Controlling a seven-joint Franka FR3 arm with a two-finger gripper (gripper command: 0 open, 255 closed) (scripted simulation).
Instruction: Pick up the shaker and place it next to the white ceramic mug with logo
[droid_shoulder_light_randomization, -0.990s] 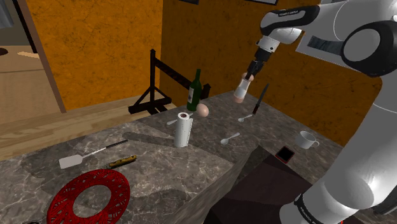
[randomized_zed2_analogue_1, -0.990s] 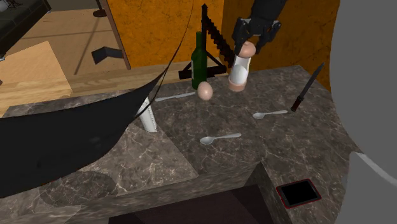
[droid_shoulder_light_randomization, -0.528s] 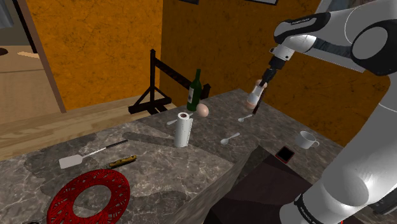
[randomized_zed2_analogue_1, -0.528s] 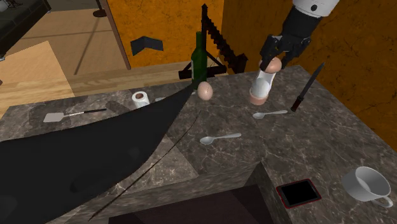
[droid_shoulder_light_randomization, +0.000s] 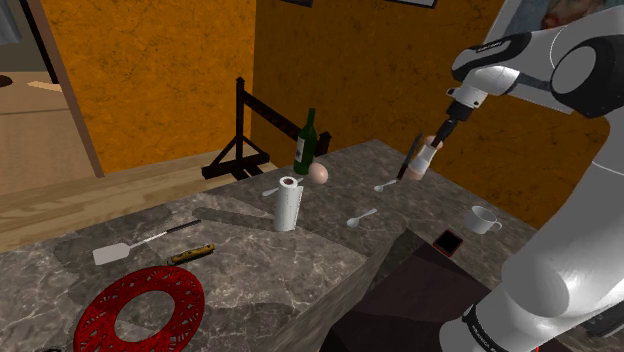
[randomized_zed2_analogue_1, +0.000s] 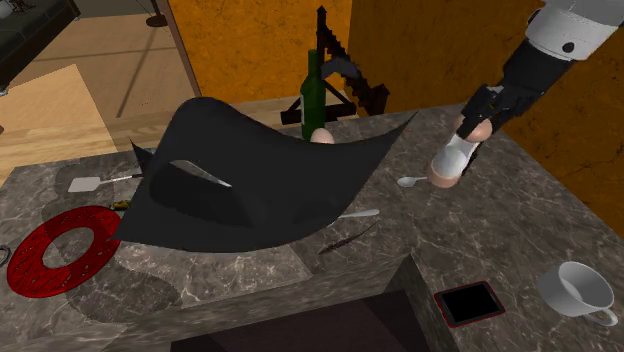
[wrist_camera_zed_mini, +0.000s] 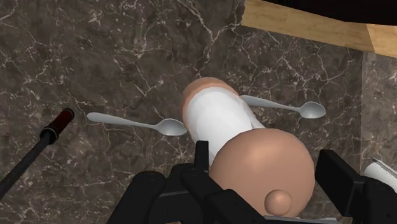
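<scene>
– One shaker (droid_shoulder_light_randomization: 424, 161), white body with tan ends, tilted above the marble counter (droid_shoulder_light_randomization: 250, 260). Gripper (droid_shoulder_light_randomization: 438, 137) clamped on its top cap. White mug (droid_shoulder_light_randomization: 485, 219) well apart.
– Handling?
– Judged light, rigid and smooth. A cap-end hold may let it swing, so a mid-body grip looks safer.

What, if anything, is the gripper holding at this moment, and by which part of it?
The gripper holds the shaker by its rounded tan top, a black finger clasping each side of the cap; the white body hangs below.
</scene>
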